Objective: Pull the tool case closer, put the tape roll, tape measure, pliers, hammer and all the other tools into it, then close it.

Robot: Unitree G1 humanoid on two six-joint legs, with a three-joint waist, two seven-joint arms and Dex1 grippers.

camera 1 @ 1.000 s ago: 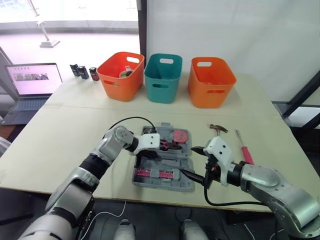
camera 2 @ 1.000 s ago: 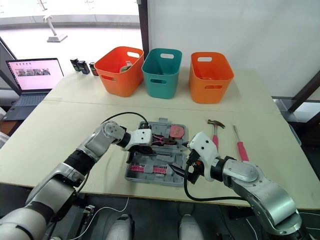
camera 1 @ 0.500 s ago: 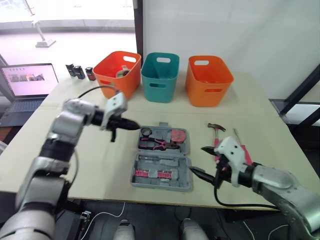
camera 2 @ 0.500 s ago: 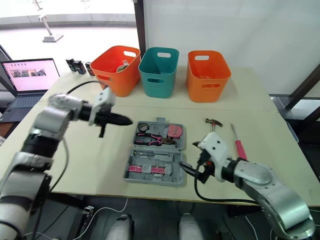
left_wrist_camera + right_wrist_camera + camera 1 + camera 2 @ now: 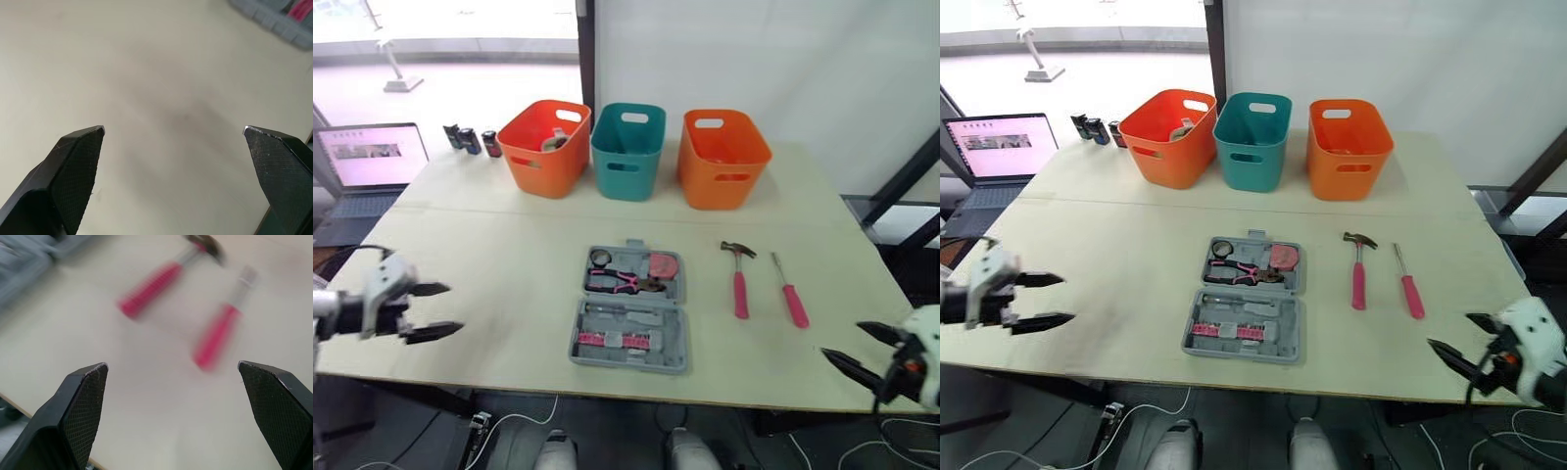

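Observation:
The grey tool case [image 5: 631,311] lies open in the middle of the table. Its far half holds a black tape roll [image 5: 599,258], pink-handled pliers [image 5: 621,283] and a pink tape measure [image 5: 664,264]; the near half holds pink bits [image 5: 618,341]. Right of the case lie a pink-handled hammer [image 5: 738,276] and a pink screwdriver [image 5: 791,296]. My left gripper [image 5: 453,307] hovers open and empty near the table's left front edge, far from the case. My right gripper [image 5: 842,340] is open and empty at the right front edge, near side of the screwdriver [image 5: 219,330] and hammer [image 5: 164,279].
Two orange bins [image 5: 548,147] [image 5: 725,157] and a teal bin [image 5: 629,150] stand in a row at the back. A laptop [image 5: 370,162] sits off the table's left; small black items [image 5: 470,140] stand at the back left corner.
Both arms have drawn back from the case, the left to the table's left front, the right to the right front. The left gripper, shut before, now stands open.

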